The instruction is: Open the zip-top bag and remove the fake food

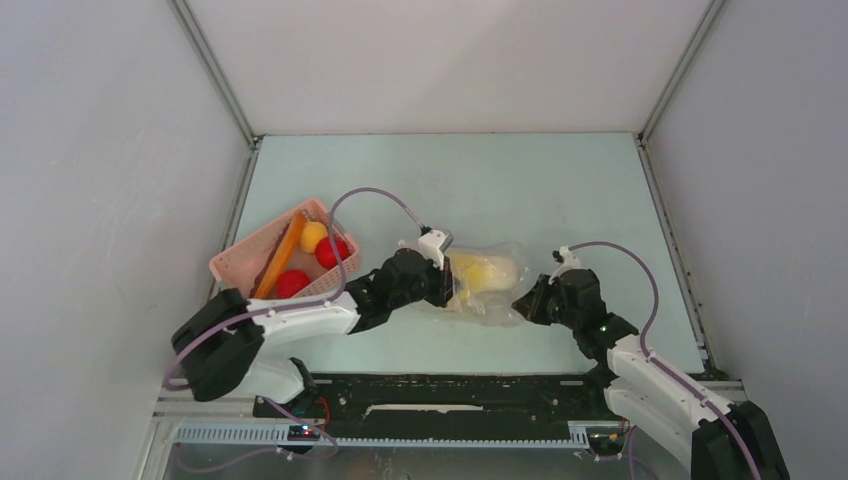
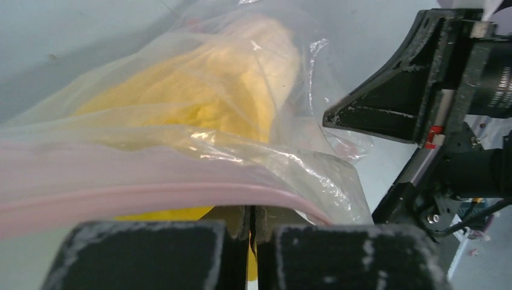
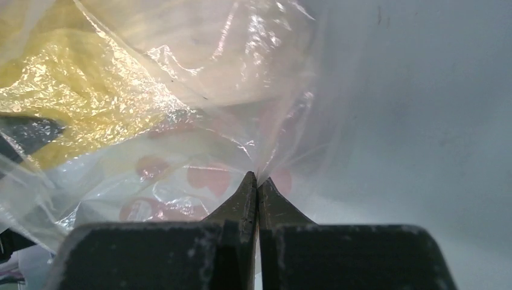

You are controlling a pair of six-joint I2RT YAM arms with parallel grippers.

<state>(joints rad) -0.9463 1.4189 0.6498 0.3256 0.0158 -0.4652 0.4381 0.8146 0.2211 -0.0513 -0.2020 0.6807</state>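
The zip-top bag lies in the middle of the table with the larger yellow piece inside it. My left gripper is shut at the bag's left end. In the left wrist view its tips close right under the pink zip strip, with the yellow piece behind the film. My right gripper is shut on the bag's right end. In the right wrist view it pinches clear film by the red printing.
A pink slatted basket stands at the left. It holds two red fruits, an orange-yellow fruit and an orange stick. The right gripper's black body shows close by in the left wrist view.
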